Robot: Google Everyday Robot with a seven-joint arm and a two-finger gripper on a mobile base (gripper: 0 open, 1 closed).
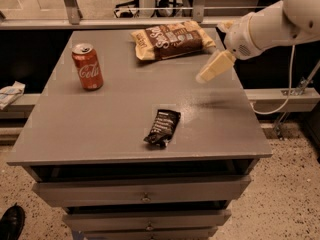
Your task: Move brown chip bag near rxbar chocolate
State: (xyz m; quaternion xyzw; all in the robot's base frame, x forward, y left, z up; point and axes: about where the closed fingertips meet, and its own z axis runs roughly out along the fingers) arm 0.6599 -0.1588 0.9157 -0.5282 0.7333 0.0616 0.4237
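The brown chip bag (pixel 172 39) lies flat at the far edge of the table (pixel 110 119), a little right of the middle, with its dark printed face up and its pale ends pointing left and right. The rxbar chocolate (pixel 162 127) lies well apart from it, toward the near edge and slightly left of the bag's line, tilted a little off square. Bare table top lies between the two; nothing stands in that stretch.

A red soda can (pixel 88 66) stands upright on the left side of the table, level with the gap between bag and bar, well clear of both.

The gripper (pixel 207 74) hangs above the table just to the right of the bag's near right corner, not touching it, pointing down and to the left from the white arm (pixel 270 24) that reaches in from the upper right. It is open; nothing shows in its hold.

Below the table top are drawers (pixel 145 191). A cable (pixel 289 79) droops behind the arm at the right.
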